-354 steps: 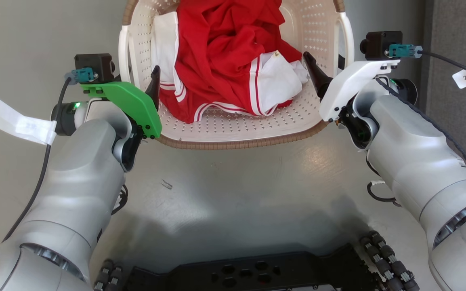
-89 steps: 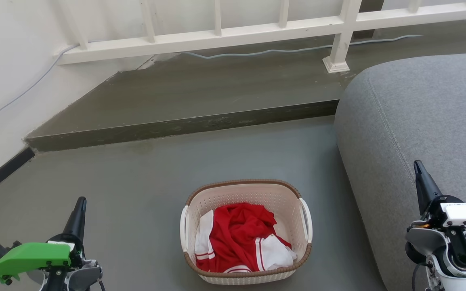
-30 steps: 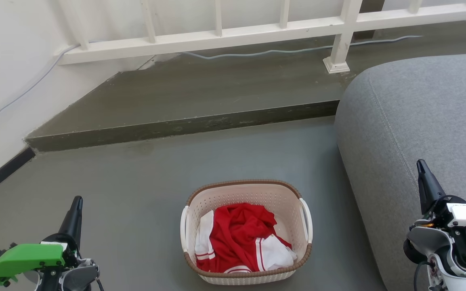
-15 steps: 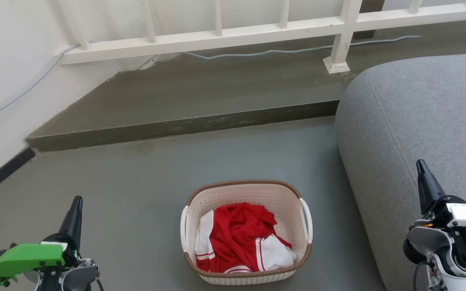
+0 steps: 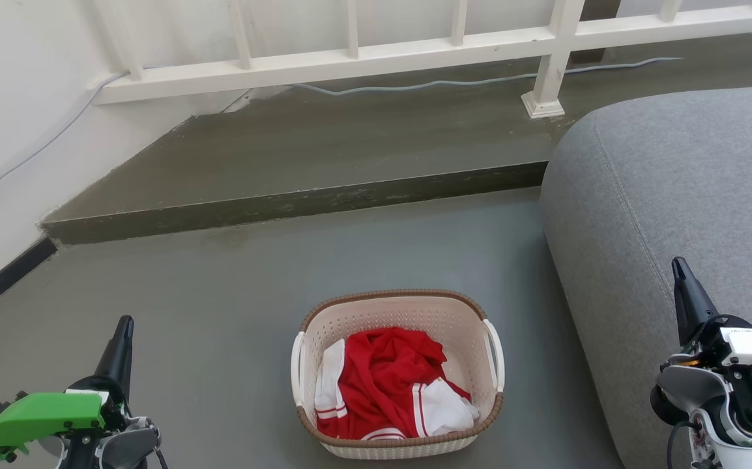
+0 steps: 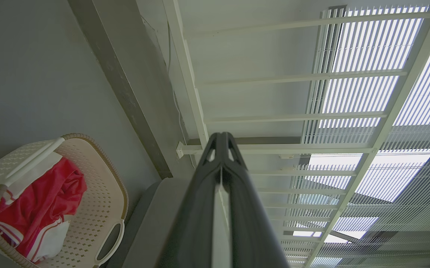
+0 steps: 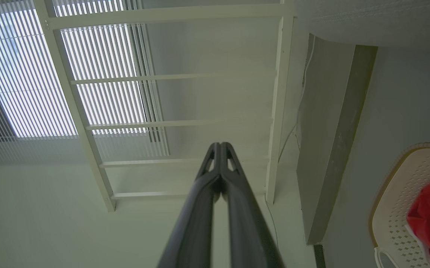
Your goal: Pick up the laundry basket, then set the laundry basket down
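Head view: laundry basket (image 5: pixel 391 318) on grey floor (image 5: pixel 219 293), near centre, red-and-white clothes (image 5: pixel 386 374) inside. Grey sofa (image 5: pixel 676 195) just right; step (image 5: pixel 285 203) and white railing (image 5: pixel 350 65) far. Left gripper (image 5: pixel 123 332) and right gripper (image 5: pixel 681 277) flank it, well apart. Left wrist view: fingers clenched, empty. Right wrist view: same.

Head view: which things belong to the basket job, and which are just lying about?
Job: laundry basket, left end effector, right end effector, both shut.
Lying about: red and white clothes in the basket, grey sofa, white railing, cable.
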Robot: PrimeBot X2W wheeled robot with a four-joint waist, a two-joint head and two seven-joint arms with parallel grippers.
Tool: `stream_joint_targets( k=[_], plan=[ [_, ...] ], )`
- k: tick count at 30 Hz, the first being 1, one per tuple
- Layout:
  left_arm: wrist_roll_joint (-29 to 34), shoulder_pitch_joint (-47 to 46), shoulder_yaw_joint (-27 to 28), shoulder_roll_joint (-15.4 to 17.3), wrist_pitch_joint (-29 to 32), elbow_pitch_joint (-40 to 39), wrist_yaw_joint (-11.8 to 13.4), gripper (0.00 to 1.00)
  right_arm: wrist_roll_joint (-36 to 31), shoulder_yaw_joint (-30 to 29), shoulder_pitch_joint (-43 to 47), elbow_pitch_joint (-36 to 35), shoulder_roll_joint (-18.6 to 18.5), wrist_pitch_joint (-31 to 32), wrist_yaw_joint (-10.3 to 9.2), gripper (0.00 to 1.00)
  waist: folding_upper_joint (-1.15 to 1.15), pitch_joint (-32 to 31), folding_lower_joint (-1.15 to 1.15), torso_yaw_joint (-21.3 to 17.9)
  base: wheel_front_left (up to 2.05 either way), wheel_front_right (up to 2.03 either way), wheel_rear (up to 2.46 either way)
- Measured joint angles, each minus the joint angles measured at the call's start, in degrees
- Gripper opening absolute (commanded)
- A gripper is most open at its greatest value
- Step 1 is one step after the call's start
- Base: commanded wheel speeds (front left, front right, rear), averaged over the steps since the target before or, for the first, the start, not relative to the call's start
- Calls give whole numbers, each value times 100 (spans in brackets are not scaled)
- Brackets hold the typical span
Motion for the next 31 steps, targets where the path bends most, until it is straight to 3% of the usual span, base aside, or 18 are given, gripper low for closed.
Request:
stream_joint_targets(
  k=[31],
  plan=[
    [0,0,0,-1,0,-2,-12,0,0,-3,0,-1,2,8,0,0,0,0,0,0,0,0,0]
  ],
)
